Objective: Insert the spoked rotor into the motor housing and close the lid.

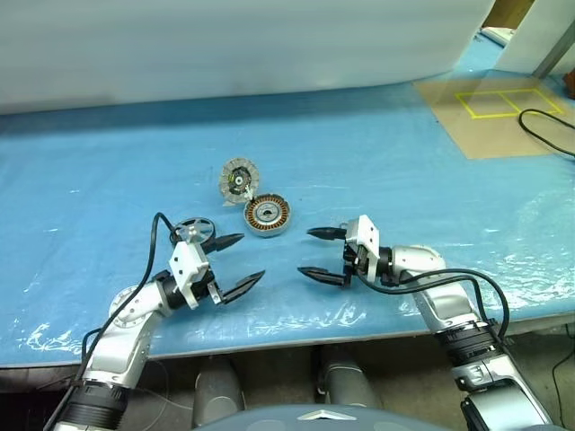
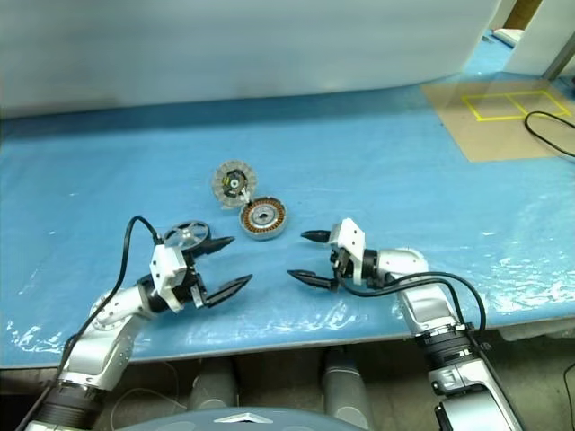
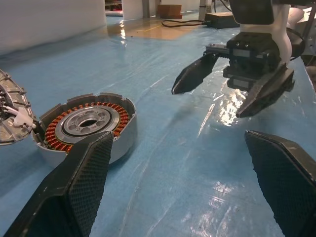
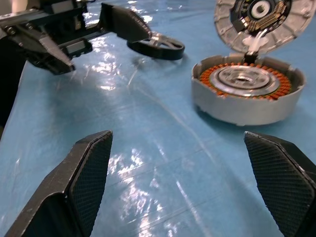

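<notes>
The motor housing (image 1: 267, 215), a silver ring with copper windings, lies flat on the blue table with its hole empty. The lid (image 1: 238, 180) stands tilted against the housing's far rim, ribbed face and green-yellow centre towards me. The spoked rotor (image 1: 195, 229) lies flat to the housing's left, just behind my left gripper's far finger. My left gripper (image 1: 247, 260) is open and empty, pointing right, in front of the rotor. My right gripper (image 1: 305, 252) is open and empty, pointing left, facing it. The housing (image 4: 247, 89) and rotor (image 4: 157, 45) lie beyond both.
A blue plastic sheet (image 1: 404, 180) covers the table, whose front edge runs just below the arms. A brown board with yellow tape (image 1: 494, 108) and a black cable (image 1: 544, 126) lie at the back right. A white panel (image 1: 225, 45) closes off the far side.
</notes>
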Tool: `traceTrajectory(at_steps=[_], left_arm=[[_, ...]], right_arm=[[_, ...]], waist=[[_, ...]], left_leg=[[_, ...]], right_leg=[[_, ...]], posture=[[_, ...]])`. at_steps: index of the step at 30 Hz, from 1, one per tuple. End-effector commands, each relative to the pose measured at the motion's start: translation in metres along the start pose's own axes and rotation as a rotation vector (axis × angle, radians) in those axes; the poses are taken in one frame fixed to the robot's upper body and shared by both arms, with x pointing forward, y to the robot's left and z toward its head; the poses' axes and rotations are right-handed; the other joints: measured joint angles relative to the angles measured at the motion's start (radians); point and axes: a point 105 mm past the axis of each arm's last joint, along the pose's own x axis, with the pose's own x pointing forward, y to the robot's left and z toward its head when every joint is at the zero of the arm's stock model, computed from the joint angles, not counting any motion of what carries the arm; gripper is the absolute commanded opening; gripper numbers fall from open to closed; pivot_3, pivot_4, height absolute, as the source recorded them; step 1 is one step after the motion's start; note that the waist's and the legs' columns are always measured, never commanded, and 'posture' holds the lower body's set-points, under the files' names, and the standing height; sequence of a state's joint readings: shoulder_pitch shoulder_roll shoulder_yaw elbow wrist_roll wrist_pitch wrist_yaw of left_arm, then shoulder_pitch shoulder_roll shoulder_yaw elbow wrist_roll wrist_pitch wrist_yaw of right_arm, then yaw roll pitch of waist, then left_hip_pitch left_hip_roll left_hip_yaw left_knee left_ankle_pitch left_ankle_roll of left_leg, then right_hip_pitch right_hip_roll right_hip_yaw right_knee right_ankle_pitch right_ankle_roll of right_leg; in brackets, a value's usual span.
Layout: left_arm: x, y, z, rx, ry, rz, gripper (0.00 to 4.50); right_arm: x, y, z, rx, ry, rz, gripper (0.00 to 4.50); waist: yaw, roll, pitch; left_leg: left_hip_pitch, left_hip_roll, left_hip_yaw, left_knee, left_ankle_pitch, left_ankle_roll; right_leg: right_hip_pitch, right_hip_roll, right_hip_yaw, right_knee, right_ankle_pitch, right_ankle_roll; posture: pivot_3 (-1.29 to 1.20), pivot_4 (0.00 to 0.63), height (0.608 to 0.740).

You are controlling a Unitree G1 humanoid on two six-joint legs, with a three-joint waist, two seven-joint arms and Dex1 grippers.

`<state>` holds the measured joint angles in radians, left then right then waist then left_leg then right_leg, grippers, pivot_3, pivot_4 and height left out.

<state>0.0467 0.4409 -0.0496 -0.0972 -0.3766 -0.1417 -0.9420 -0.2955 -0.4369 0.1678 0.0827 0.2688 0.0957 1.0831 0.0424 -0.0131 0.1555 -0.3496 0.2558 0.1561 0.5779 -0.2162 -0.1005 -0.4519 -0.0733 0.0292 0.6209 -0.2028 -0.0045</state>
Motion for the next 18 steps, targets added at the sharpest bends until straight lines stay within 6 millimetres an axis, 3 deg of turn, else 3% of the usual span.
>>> traceTrajectory(at_steps=[1, 18], left_arm=[[-0.0015, -0.0018, 0.0139, 0.03, -0.029, -0.006, 4.5], [-0.0016, 0.0008, 0.0232, 0.04, -0.028, 0.028, 4.5]], right_arm=[[0.0005, -0.0045, 0.0222, -0.048, -0.067, -0.013, 4.47], [0.004, 0.0003, 0.0227, -0.044, -0.069, 0.001, 4.47]], waist=[[0.0, 0.0, 0.0], [0.0, 0.0, 0.0]], left_leg=[[0.0, 0.0, 0.0, 0.0, 0.0, 0.0], [0.0, 0.0, 0.0, 0.0, 0.001, -0.001]], right_leg=[[0.0, 0.0, 0.0, 0.0, 0.0, 0.0], [0.0, 0.0, 0.0, 0.0, 0.0, 0.0]], posture=[[0.0, 0.15, 0.74], [0.0, 0.15, 0.74]])
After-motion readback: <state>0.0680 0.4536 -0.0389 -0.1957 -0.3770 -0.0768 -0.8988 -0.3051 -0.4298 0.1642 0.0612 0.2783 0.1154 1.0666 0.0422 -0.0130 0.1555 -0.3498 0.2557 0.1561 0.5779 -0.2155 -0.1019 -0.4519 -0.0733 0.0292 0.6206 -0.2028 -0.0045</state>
